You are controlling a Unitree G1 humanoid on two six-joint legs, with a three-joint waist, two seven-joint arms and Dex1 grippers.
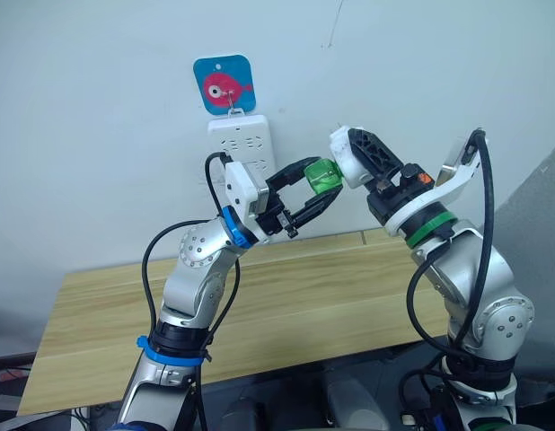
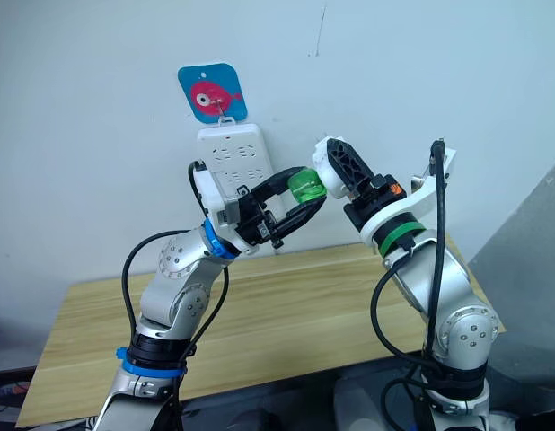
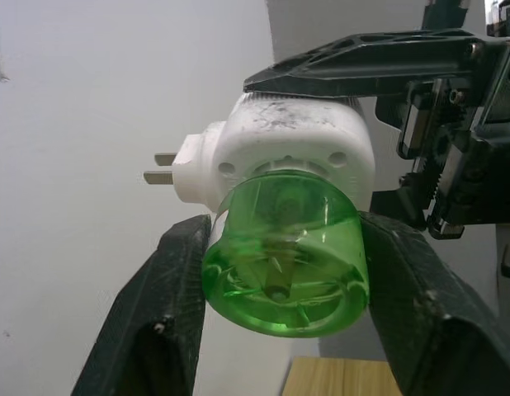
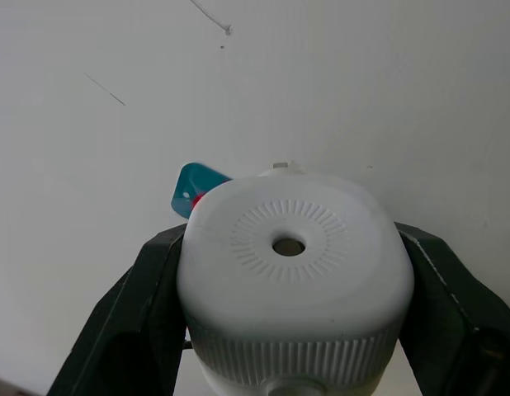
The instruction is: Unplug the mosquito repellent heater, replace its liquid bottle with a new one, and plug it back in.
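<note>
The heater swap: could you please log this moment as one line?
mosquito repellent heater: unplugged, in right gripper | liquid bottle: attached, in left gripper | power strip: on wall

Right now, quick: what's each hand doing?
Left hand: closed on the green bottle, still in the heater.
Right hand: closed on the heater, held in the air.

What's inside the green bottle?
Through the clear wall of the green bottle, a thin wick stem runs up the middle. Its neck is hidden inside the white heater; liquid level can't be judged.
</note>
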